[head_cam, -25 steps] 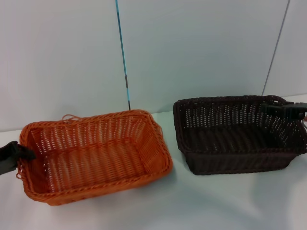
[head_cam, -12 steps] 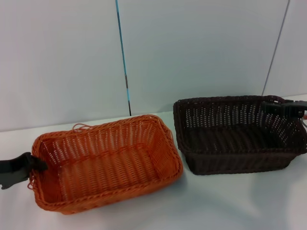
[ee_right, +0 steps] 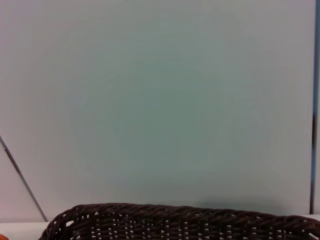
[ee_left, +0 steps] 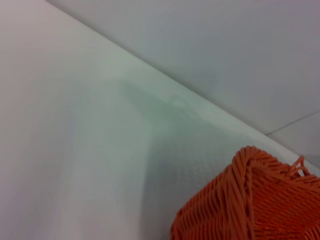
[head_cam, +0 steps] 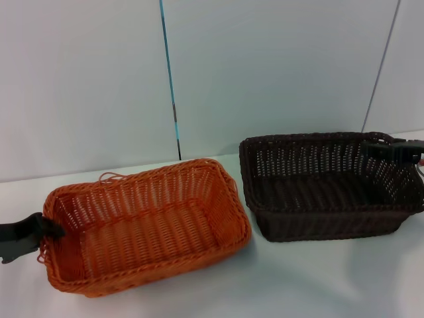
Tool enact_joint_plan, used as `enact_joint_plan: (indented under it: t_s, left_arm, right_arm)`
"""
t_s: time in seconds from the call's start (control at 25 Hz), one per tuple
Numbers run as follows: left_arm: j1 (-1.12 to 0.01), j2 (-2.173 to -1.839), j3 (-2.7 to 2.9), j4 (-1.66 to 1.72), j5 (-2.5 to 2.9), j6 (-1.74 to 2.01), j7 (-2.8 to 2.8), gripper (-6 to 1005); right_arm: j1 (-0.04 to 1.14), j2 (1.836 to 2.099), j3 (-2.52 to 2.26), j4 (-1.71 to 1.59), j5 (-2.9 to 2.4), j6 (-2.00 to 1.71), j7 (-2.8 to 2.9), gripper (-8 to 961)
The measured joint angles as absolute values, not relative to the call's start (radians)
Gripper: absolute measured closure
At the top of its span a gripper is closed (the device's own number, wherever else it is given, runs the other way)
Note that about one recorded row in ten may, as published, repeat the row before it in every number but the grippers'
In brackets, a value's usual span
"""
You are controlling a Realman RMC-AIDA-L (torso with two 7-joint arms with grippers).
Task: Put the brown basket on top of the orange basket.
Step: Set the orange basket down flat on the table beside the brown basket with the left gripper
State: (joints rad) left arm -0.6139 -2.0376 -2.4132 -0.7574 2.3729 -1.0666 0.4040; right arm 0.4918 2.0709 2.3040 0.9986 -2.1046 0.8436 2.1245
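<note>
— Surroundings first, going from the left?
— White table point(head_cam: 218, 291) under everything, pale wall panels point(head_cam: 265, 73) behind, with a thin blue strip point(head_cam: 169, 79) running down a panel seam. Nothing stands between the two baskets; bare tabletop separates them.
— Left side, then?
— Left gripper point(head_cam: 50, 230) sits at the short left end of the orange basket point(head_cam: 146, 225), its dark fingers point(head_cam: 54, 231) on the braided rim, apparently pinching it. That basket is bright orange wicker, rectangular, open-weave walls, loose strands at its far left corner. It sits turned a little on the table, left of centre. The left wrist view shows only one orange corner against the tabletop.
— And to the right?
— The brown basket point(head_cam: 328, 185) rests on the table, right of the orange one and apart from it. Dark, almost black weave, braided rim, see-through sides.
— Its claw?
— Right gripper point(head_cam: 392, 151) is at the far right corner of the rim, touching it. Pressed on the rim or spread, I cannot tell. The right wrist view shows just the dark rim below the wall
</note>
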Motion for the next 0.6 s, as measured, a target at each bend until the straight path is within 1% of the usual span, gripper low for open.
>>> enact_joint_plan:
  t_s: [0.32,0.6]
  left_arm:
    - [-0.615,-2.033,-2.413,-0.755,2.375,-1.077,0.405,830]
    - [-0.614,-2.043,-2.422,-0.753,2.373,-1.081,0.396,804]
  right_arm:
    - [0.49,2.071,2.304,0.999,-2.105,0.844,2.125,115]
    - [0.489,2.071,2.305,0.999,-2.105,0.844,2.124,115]
